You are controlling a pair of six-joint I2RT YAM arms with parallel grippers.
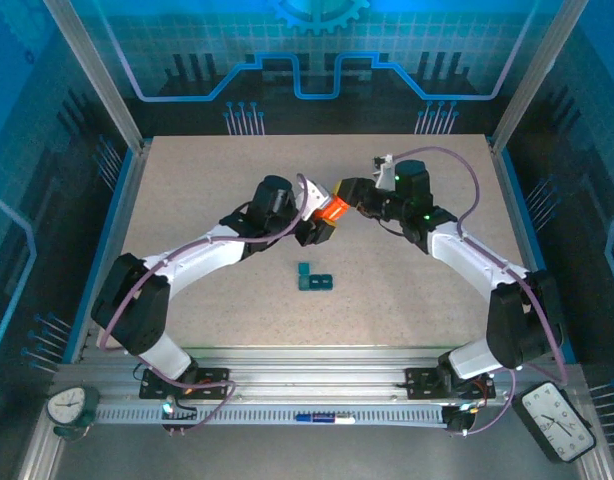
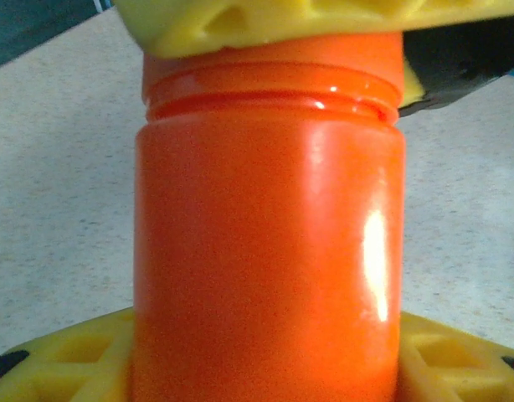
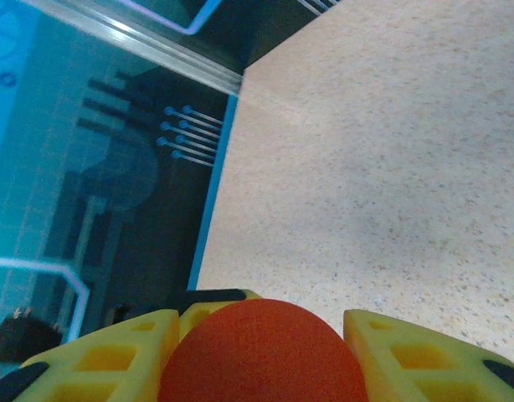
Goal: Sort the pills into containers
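Observation:
An orange bottle hangs tilted above the middle of the table, held between both arms. My left gripper is shut on its body, with a yellow finger on each side. My right gripper is shut on the bottle's cap, which sits between its yellow fingers. From the left wrist, one right finger lies across the bottle's top. The containers, a small dark-teal strip of cells, lie on the table nearer the arm bases. The pills are hidden.
The speckled beige table is bounded by blue walls and aluminium posts. A clock stands at each near corner. The arms' bases sit on the rail at the near edge.

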